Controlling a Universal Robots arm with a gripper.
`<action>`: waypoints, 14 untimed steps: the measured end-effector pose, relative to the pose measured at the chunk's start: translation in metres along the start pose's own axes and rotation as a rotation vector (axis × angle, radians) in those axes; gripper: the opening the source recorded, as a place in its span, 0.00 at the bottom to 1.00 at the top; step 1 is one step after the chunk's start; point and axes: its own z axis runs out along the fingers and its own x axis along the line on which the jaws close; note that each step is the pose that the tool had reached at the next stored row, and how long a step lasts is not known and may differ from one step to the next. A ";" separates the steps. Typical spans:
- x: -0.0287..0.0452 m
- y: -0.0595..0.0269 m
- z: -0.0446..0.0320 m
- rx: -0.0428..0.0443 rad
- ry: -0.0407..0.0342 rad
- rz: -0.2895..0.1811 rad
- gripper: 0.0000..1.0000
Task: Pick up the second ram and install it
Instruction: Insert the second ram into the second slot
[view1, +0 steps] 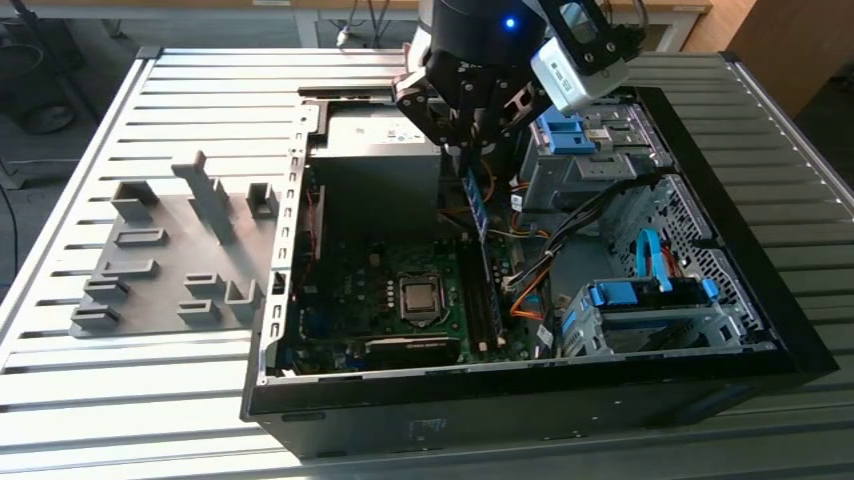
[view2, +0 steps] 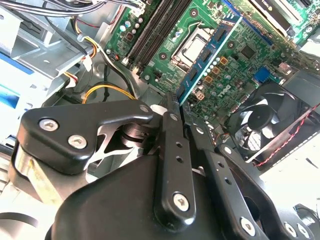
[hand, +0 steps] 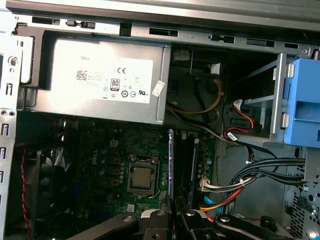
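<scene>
exterior view: claw (view1: 470, 150) clamped on second ram (view1: 475, 200), hanging above motherboard (view1: 387, 290) | second wrist view: ram chip face visible, pointing toward 1 o'clock | first wrist view: ram over slots (hand: 190, 160); risk: tilt misses slot, jams.

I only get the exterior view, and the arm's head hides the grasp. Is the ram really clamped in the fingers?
Observer: Yes. In the second wrist view the fingers are closed on the second ram, which sticks out past them over the motherboard.
Operator: Is it lined up with the slots?
Observer: In the first wrist view it is edge-on and parallel to the dark memory slots, between them and the processor socket.
Operator: Any cables near it?
Observer: In the first wrist view the cable bundle lies beyond the slots, apart from the strip.
</scene>
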 end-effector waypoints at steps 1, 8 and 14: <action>0.0000 0.0000 0.0000 0.0000 0.0000 0.000 0.14; -0.0021 -0.0002 0.0024 -0.0003 -0.0002 0.000 0.14; -0.0036 -0.0026 0.0130 0.0002 0.0002 0.026 0.14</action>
